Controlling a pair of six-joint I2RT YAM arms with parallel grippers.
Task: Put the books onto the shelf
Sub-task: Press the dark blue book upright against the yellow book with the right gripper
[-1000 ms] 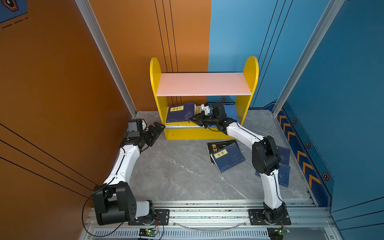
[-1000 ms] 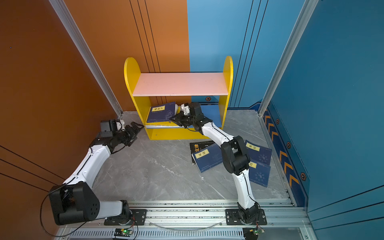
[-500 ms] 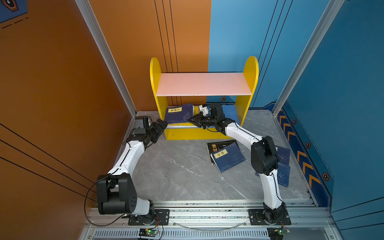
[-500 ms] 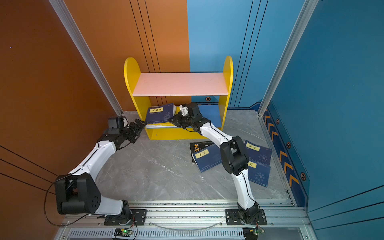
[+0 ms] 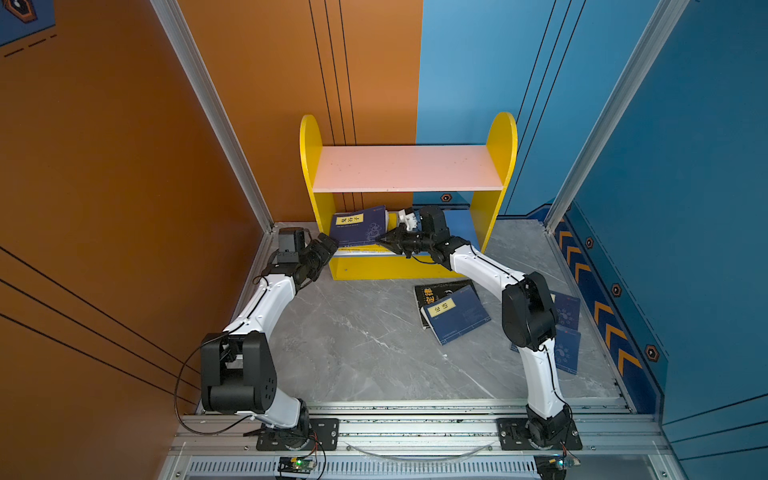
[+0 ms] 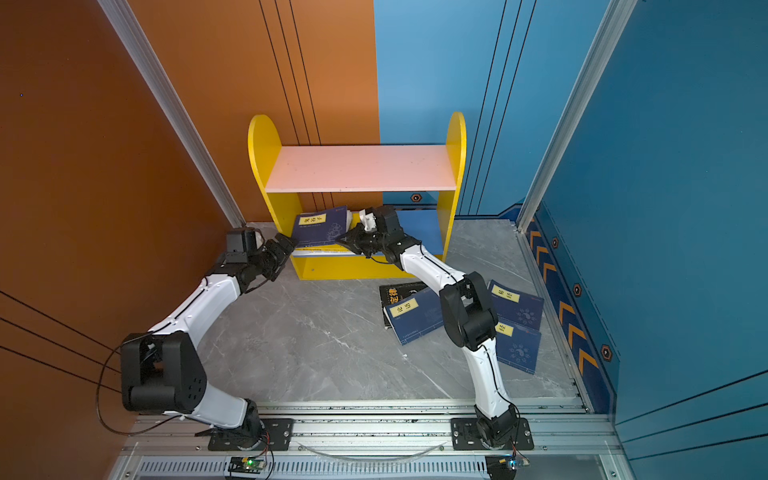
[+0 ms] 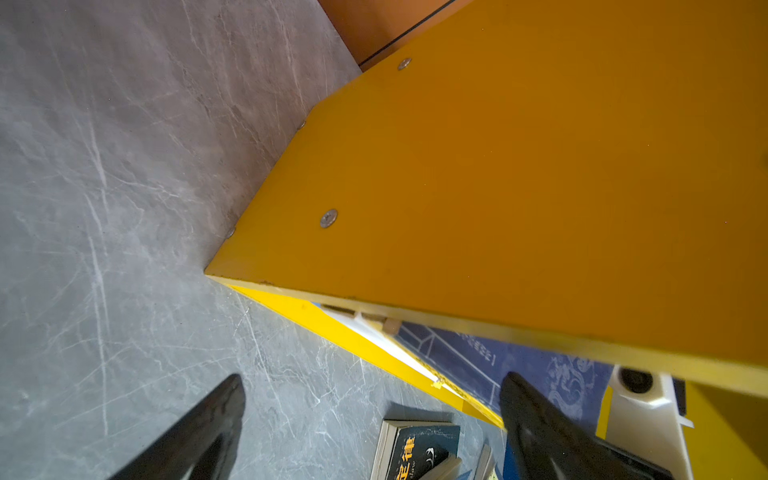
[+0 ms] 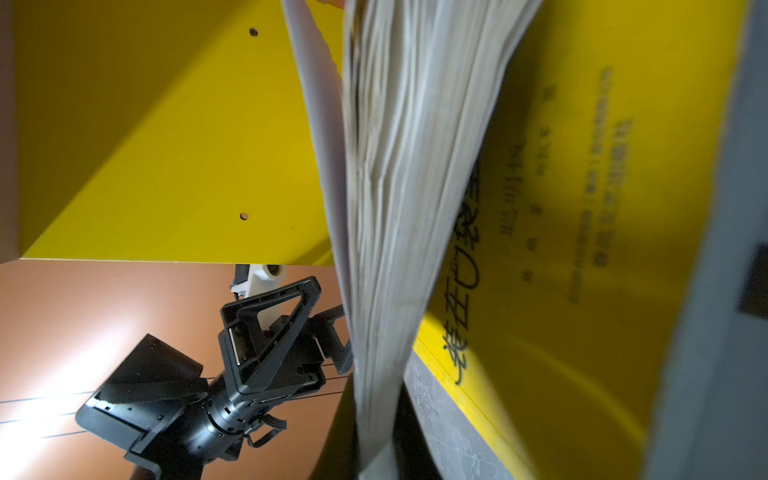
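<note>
My right gripper (image 5: pixel 380 242) is clamped on the navy book (image 5: pixel 358 226), which sits tilted low in the shelf (image 5: pixel 309 166). Only its wrist view shows the fanned pages (image 8: pixel 395 187) beside a yellow book (image 8: pixel 582 249). My left gripper (image 5: pixel 330 245) gapes empty beside the side panel (image 7: pixel 498 166), and other books (image 5: pixel 455 313) lie on the floor (image 5: pixel 353 332).

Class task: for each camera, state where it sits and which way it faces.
Top views: overhead, above the bases, looking down at the shelf; both arms show.
Left wrist: beside the shelf's yellow side, facing it; open left gripper shows.
Right wrist: inside the shelf, facing the navy book its right gripper clamps.
Shared: all show the left gripper.
</note>
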